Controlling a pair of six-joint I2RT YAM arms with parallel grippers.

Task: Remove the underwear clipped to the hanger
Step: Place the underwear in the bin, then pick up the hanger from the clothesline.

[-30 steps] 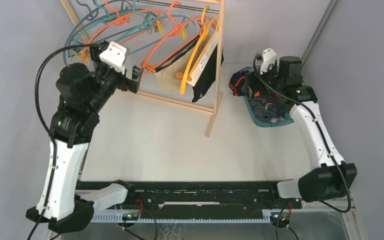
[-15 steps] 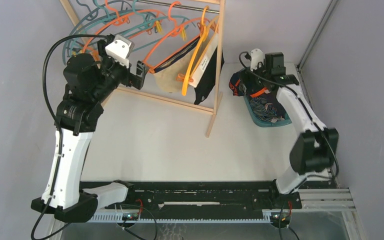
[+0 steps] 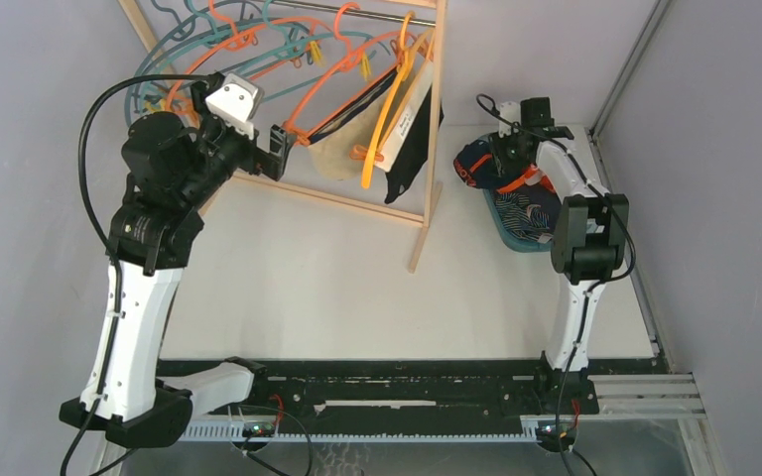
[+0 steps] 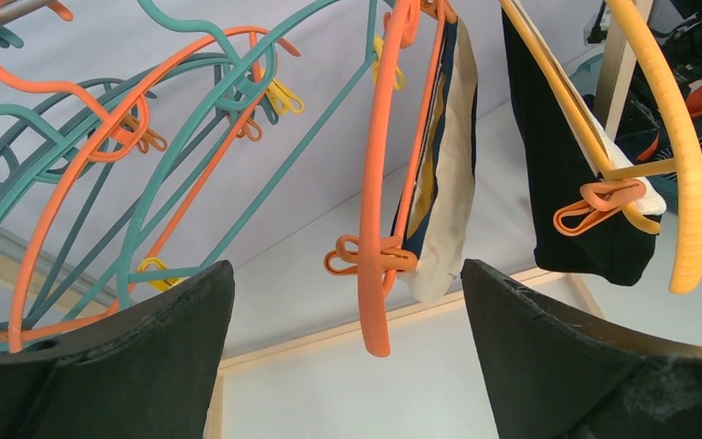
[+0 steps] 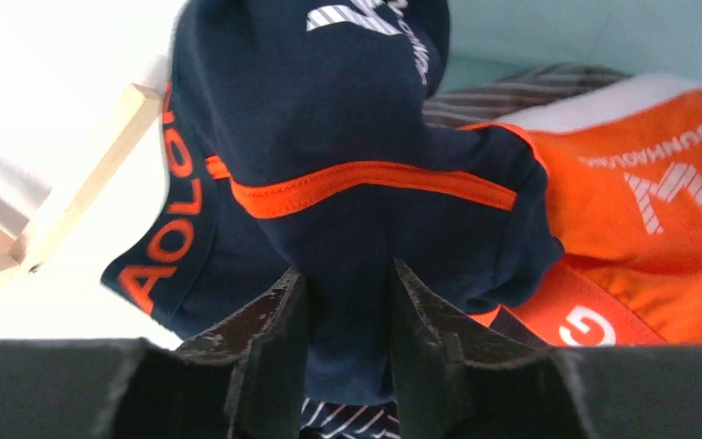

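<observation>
the left hand (image 3: 276, 149) hangs at the left side of the pale wooden rack (image 3: 435, 129). its jaws are spread wide with nothing in them, and they face a thin orange plastic hanger (image 4: 377, 229). the step in hand, as i judge it, is the reach for the next clipped piece. a beige cloth brief (image 4: 450, 219) with a navy waistband hangs from that hanger, pinned low down by a small orange clip (image 4: 366, 258). the next move calls for closing on the cloth under the clip, not on the hanger bar, then pulling down and away so the clip lets go.

further right, a black cloth brief with a white waistband (image 4: 567, 174) hangs from a thick yellow plastic hanger (image 4: 686, 183).

right of the rack, the right hand (image 3: 508, 149) is narrowed onto a fold of a navy brief with orange trim (image 5: 347, 137). it sits low over the teal plastic basket (image 3: 504, 220) on the white table (image 3: 337, 268), so letting go there looks like its job.

the left wrist view shows each clip and which cloth it pins, which the top view leaves too small to read. the top view alone shows both arms and the basket standing apart from the rack. only the right wrist view shows the pinch itself, and a bright orange brief (image 5: 658, 210) lying in the basket.
</observation>
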